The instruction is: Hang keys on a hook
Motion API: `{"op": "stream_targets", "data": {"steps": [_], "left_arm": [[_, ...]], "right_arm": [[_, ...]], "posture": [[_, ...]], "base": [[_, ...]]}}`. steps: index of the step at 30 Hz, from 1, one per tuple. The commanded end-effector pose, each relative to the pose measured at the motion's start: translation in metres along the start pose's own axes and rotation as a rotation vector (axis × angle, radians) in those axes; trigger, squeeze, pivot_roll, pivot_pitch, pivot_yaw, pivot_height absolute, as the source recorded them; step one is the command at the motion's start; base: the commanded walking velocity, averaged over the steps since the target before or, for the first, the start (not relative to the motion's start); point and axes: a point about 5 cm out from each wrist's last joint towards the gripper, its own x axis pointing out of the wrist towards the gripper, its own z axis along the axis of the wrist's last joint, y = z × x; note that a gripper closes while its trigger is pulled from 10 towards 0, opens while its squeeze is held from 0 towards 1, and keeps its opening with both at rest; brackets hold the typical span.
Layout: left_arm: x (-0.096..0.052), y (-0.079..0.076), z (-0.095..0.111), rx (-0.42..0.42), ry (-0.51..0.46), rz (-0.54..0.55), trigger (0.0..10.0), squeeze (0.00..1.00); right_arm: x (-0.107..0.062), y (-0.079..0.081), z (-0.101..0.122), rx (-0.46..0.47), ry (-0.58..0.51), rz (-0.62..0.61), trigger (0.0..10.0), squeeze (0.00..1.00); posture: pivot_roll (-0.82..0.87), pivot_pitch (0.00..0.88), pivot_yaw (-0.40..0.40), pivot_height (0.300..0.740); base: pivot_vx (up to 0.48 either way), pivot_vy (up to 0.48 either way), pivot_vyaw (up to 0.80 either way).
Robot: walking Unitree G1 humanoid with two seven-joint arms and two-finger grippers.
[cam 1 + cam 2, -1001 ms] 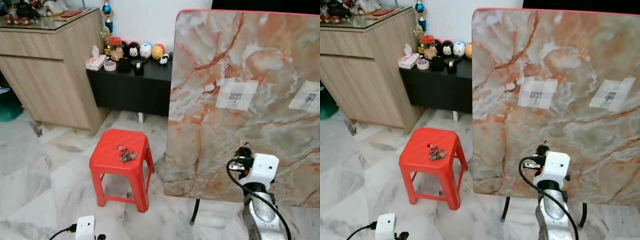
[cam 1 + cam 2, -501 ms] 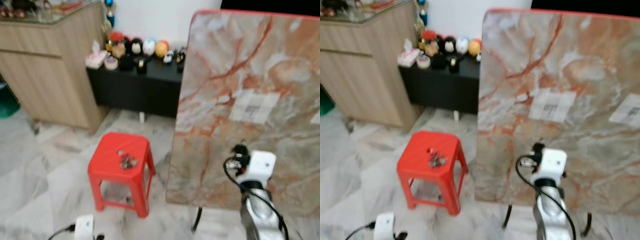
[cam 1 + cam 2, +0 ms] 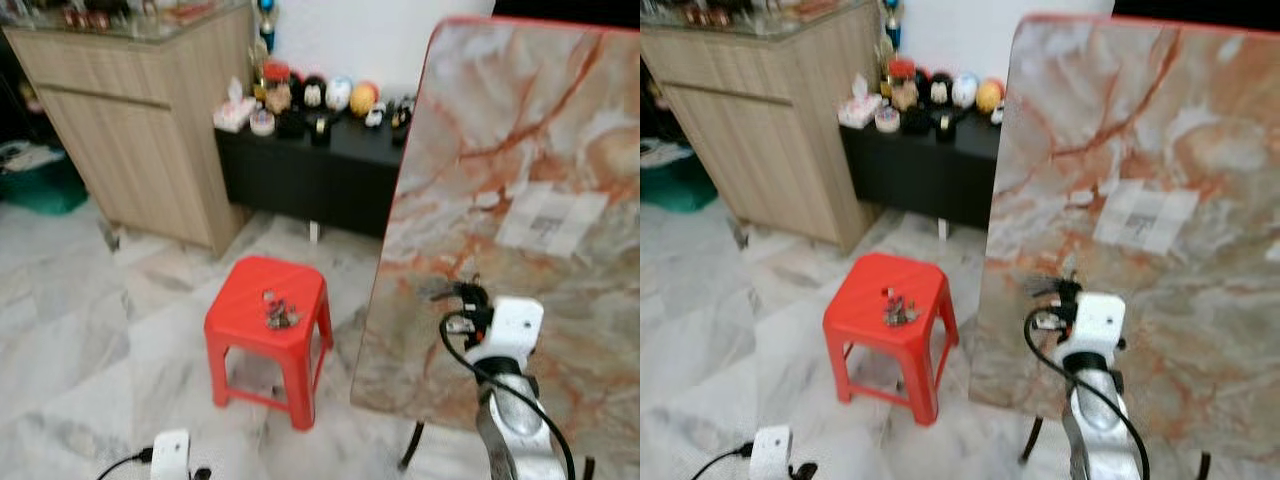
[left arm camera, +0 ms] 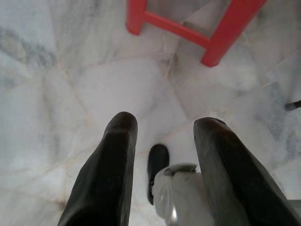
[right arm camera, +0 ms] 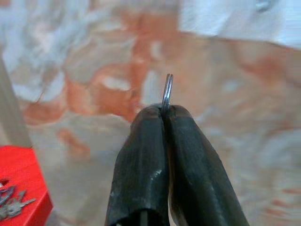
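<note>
- Since a second ago my head has turned, so the whole scene has slid sideways; my right arm stays raised in front of the board.
- My right gripper [image 5: 162, 110] points at the marble-patterned board [image 3: 520, 150], fingers pressed together on a thin metal key ring [image 5: 166, 92] that stands edge-on above the tips.
- My left gripper [image 4: 162, 155] hangs low at 7 o'clock, its long black fingers apart over the pale marble floor [image 3: 90, 350].
- The board is smooth, veined in orange and grey, with a pale taped patch [image 3: 552, 220] at 2 o'clock.
- More keys [image 3: 281, 312], a small dark metallic heap, lie on the glossy red plastic stool [image 3: 268, 325] at 9 o'clock of my right wrist.
</note>
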Motion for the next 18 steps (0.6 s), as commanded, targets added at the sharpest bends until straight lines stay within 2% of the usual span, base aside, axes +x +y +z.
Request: {"op": "stream_targets", "data": {"steps": [1, 5, 11, 15, 18], "left_arm": [[0.000, -0.003, -0.002, 0.008, 0.014, -0.011, 10.0, 0.00], [0.000, -0.003, -0.003, 0.009, 0.015, -0.015, 10.0, 0.00], [0.000, -0.004, -0.003, 0.010, 0.016, -0.019, 10.0, 0.00], [0.000, -0.004, -0.003, 0.011, 0.015, -0.021, 10.0, 0.00], [0.000, -0.005, -0.002, 0.010, 0.014, -0.024, 10.0, 0.00]], "right_arm": [[0.002, -0.004, 0.004, -0.003, -0.012, -0.019, 10.0, 0.00], [0.002, -0.006, 0.003, -0.008, -0.001, -0.036, 10.0, 0.00], [0.006, -0.020, 0.006, -0.017, 0.001, -0.168, 10.0, 0.00], [0.013, -0.026, 0.009, -0.092, 0.017, -0.234, 10.0, 0.00], [0.025, -0.027, 0.019, -0.175, -0.028, -0.268, 10.0, 0.00]], "posture": [[-0.03, 0.000, -0.035, 0.740], [-0.03, 0.000, -0.036, 0.740], [-0.03, 0.000, -0.034, 0.740], [-0.03, 0.000, -0.033, 0.740], [-0.03, 0.000, -0.034, 0.740]], "base": [[0.000, 0.000, 0.00], [0.000, 0.000, 0.00], [0.000, 0.000, 0.00], [0.000, 0.000, 0.00], [0.000, 0.000, 0.00]]}}
